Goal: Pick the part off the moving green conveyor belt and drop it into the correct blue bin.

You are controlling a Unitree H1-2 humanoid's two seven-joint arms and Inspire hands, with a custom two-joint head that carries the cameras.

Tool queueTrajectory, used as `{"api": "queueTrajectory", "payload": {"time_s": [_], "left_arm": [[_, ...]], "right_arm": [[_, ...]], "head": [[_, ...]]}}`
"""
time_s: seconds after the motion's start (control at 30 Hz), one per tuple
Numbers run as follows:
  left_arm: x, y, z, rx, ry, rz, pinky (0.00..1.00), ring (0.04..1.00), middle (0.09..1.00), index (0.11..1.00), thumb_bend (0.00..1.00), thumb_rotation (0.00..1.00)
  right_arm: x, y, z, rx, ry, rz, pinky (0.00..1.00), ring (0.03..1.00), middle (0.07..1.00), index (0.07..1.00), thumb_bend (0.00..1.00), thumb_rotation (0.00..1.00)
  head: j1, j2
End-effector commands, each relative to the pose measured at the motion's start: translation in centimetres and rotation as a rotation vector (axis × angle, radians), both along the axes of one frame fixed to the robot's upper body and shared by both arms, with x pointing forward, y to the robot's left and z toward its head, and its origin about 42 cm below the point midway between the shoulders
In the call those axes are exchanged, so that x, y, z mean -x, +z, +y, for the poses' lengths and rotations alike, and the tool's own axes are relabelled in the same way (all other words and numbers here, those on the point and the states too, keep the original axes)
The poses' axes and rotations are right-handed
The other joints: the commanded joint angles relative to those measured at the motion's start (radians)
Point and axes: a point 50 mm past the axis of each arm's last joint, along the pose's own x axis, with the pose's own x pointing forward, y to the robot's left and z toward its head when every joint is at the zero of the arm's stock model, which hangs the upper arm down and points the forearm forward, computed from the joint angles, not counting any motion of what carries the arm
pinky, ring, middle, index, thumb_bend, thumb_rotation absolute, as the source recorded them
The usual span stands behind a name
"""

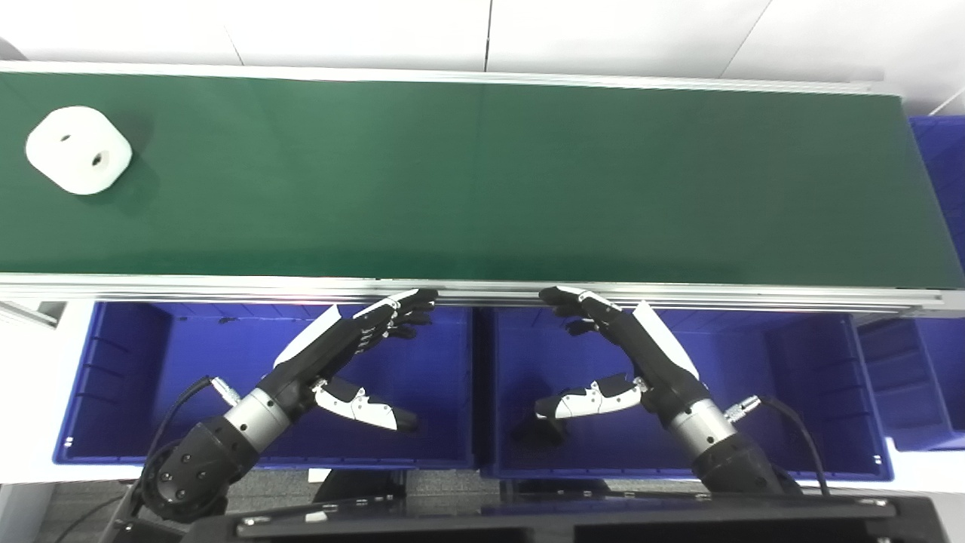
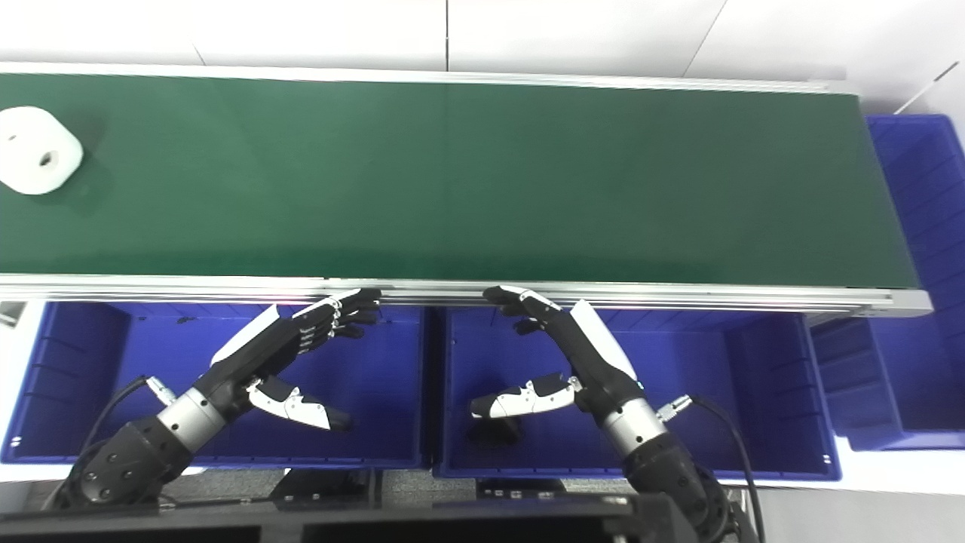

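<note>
A white rounded part [image 1: 78, 149] with two small holes lies on the green conveyor belt [image 1: 482, 181] at its far left end; it also shows in the right eye view [image 2: 38, 159]. My left hand [image 1: 348, 348] is open and empty, hovering over the left blue bin [image 1: 121, 377] just below the belt's front rail. My right hand [image 1: 618, 353] is open and empty over the middle blue bin [image 1: 791, 392], fingertips near the rail. Both hands are far from the part.
An aluminium rail [image 1: 482, 290] runs along the belt's front edge. A third blue bin [image 1: 912, 385] sits at the right, and runs on past the belt's right end. A dark object [image 1: 537, 431] lies in the middle bin.
</note>
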Motion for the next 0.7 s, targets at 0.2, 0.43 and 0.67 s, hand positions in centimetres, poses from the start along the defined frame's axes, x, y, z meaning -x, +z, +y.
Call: {"api": "queueTrajectory", "payload": {"time_s": [0.2, 0.43, 0.67], "left_arm": [[-0.36, 0.89, 0.03, 0.020, 0.002, -0.051, 0.84, 0.882, 0.913, 0.909, 0.92, 0.25], [-0.14, 0.79, -0.25, 0.018, 0.006, -0.055, 0.83, 0.879, 0.910, 0.907, 0.93, 0.28], [0.32, 0.17, -0.53, 0.024, 0.014, -0.054, 0.84, 0.879, 0.904, 0.900, 0.94, 0.28]], "right_arm": [[-0.20, 0.83, -0.16, -0.017, -0.008, -0.021, 0.72, 0.828, 0.842, 0.826, 0.93, 0.23], [0.13, 0.85, -0.47, -0.009, -0.012, -0.008, 0.75, 0.840, 0.848, 0.829, 0.94, 0.24], [0.56, 0.34, -0.83, -0.015, -0.004, -0.006, 0.74, 0.848, 0.852, 0.835, 0.92, 0.23]], "head": [[0.002, -0.008], [0.011, -0.022], [0.066, -0.062]]}}
